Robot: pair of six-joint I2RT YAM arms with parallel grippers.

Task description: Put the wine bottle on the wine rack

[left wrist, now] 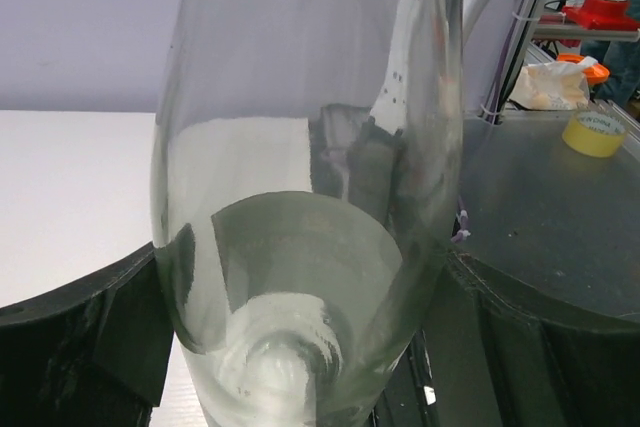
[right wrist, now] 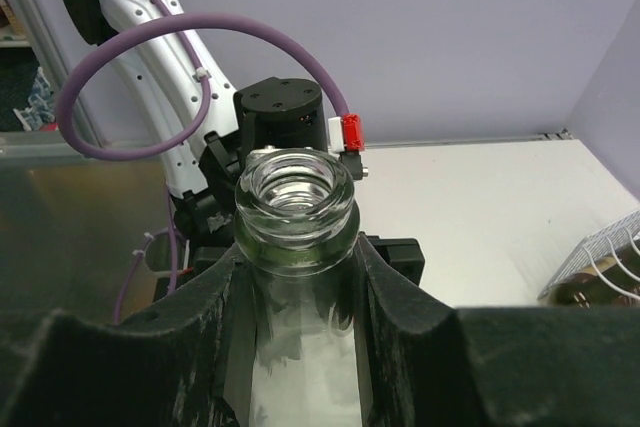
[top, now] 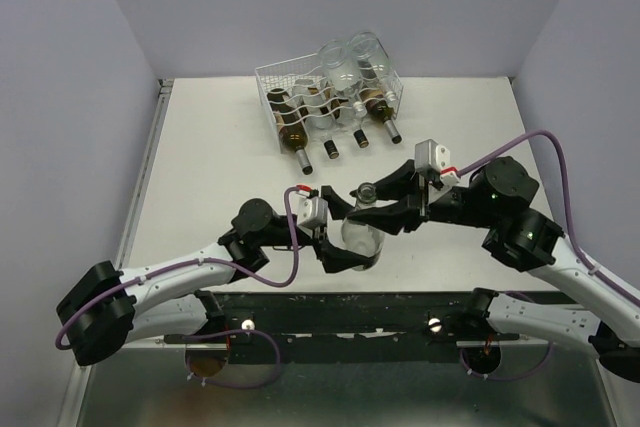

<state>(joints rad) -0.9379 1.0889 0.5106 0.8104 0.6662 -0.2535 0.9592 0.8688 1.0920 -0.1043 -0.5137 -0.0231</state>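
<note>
A clear, empty wine bottle (top: 360, 232) is held between both arms over the front middle of the table, with its mouth pointing up. My right gripper (top: 372, 205) is shut on its neck. In the right wrist view the black fingers (right wrist: 395, 287) press the glass just below the lip of the bottle (right wrist: 295, 202). My left gripper (top: 352, 250) flanks the wide lower body. In the left wrist view the bottle (left wrist: 300, 147) fills the gap, and both pads lie against its sides. The white wire wine rack (top: 268, 80) stands at the back centre.
The rack holds several bottles: dark ones (top: 295, 135) with necks toward me and clear ones (top: 350, 57) on top. A corner of the wine rack (right wrist: 600, 257) shows at the right in the right wrist view. Pale lavender-grey walls enclose the table. A yellow tape roll (left wrist: 595, 132) lies beyond the table edge.
</note>
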